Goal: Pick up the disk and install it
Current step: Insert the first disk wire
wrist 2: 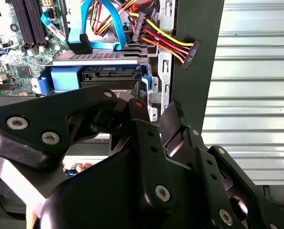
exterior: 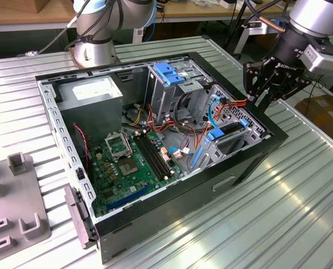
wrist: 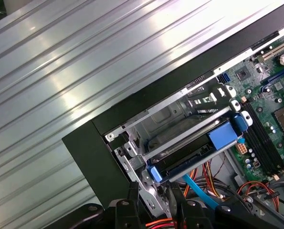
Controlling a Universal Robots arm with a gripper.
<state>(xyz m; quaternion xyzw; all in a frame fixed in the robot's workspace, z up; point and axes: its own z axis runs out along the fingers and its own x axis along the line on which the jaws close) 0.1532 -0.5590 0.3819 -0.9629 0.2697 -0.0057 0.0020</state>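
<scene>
The open computer case (exterior: 222,182) lies beneath your gripper (exterior: 258,101). In its corner drive bay (wrist: 168,110), just below the gripper, sits the disk (wrist 2: 110,74), connector edge turned toward it. Gripper partly open, holding nothing.

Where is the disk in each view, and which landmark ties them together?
Exterior view: the disk sits just inside the black case wall, toward the exterior view's right.
Second wrist view: the disk lies beside the black case wall.
First wrist view: the disk lies just inside that wall.
Shared landmark: the black case wall.
</scene>
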